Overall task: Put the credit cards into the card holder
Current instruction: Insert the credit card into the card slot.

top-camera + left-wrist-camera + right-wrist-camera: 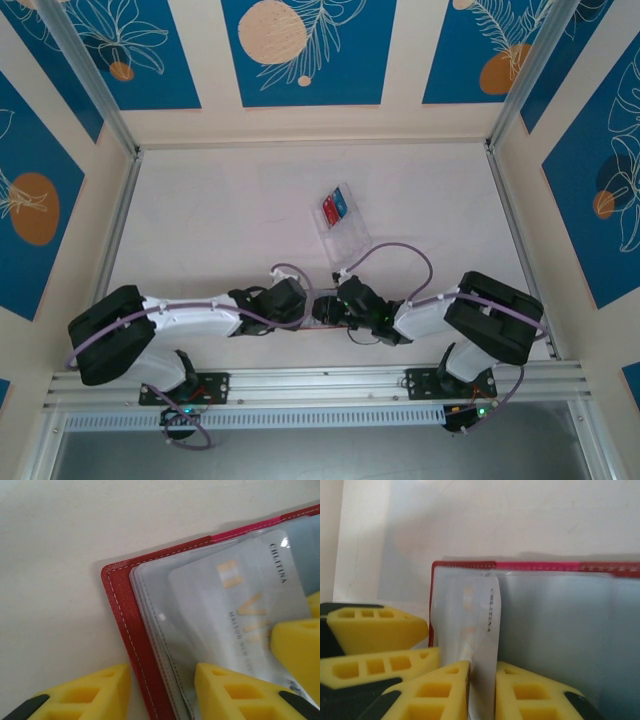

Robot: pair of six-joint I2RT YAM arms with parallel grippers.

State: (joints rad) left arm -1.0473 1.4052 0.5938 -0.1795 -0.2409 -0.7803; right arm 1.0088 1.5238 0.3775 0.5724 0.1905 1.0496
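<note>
free: table [200,210] bare left, right, far | blocked: clear tray [342,228] far of centre; left arm [190,320] and right arm [440,315] meeting over card holder [125,625] near centre

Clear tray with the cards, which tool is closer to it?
Right. In the top view the right tool sits just below the clear tray; the left tool lies farther off, lower left.
</note>
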